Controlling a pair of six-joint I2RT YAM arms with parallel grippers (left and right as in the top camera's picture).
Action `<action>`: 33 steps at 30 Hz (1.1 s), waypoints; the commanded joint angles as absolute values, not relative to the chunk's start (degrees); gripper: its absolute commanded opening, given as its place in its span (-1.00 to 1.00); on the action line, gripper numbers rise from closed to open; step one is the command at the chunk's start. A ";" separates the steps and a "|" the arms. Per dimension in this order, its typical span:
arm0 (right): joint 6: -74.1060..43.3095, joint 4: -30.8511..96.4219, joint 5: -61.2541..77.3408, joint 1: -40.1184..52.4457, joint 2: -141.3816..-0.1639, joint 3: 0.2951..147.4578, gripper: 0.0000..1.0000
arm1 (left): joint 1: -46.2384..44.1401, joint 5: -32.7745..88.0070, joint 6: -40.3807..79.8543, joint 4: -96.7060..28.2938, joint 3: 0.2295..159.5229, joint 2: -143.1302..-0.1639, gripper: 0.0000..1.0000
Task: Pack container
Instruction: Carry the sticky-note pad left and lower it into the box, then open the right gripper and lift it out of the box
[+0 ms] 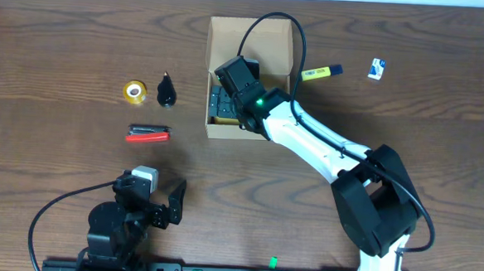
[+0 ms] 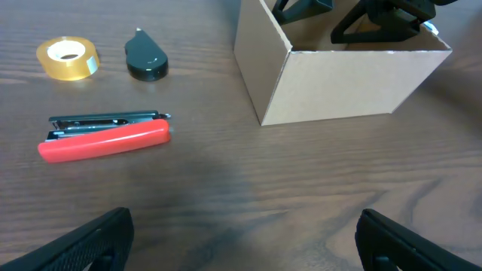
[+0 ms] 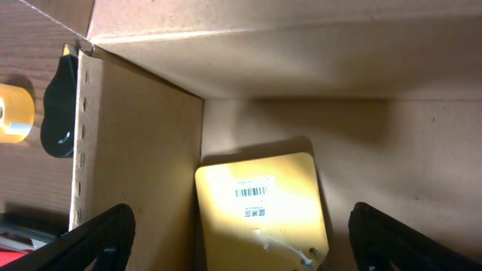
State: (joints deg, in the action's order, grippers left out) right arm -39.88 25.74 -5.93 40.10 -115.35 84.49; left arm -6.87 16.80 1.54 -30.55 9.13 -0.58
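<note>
The tan cardboard box (image 1: 255, 41) stands open at the table's back centre; it also shows in the left wrist view (image 2: 346, 83) and from inside in the right wrist view (image 3: 316, 143). My right gripper (image 1: 227, 106) is inside the box, open (image 3: 241, 241), above a yellow pack with a barcode (image 3: 263, 207) on the box floor. My left gripper (image 1: 160, 202) is open and empty (image 2: 241, 241) near the front left edge. On the table lie a red stapler (image 1: 148, 134), a yellow tape roll (image 1: 134, 91) and a black teardrop item (image 1: 166, 91).
A yellow-and-blue marker (image 1: 321, 72) and a small blue-white item (image 1: 376, 69) lie right of the box. The stapler (image 2: 105, 137), tape roll (image 2: 68, 58) and black item (image 2: 145, 59) show in the left wrist view.
</note>
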 commanded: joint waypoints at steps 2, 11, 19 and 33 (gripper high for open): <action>-36.77 26.52 -5.52 39.62 -113.58 86.63 0.82 | -7.11 17.78 1.91 -30.59 8.45 -0.23 0.91; -30.17 34.30 -5.56 36.58 -103.85 92.38 0.89 | -7.11 17.78 1.91 -30.59 8.45 -0.23 0.90; -29.43 42.48 -5.52 29.52 -97.19 92.38 0.99 | -7.11 17.78 1.91 -30.61 8.45 -0.23 0.91; -12.97 59.70 3.05 15.11 -95.42 92.38 0.97 | -7.11 17.30 1.06 -30.57 8.45 -0.23 0.90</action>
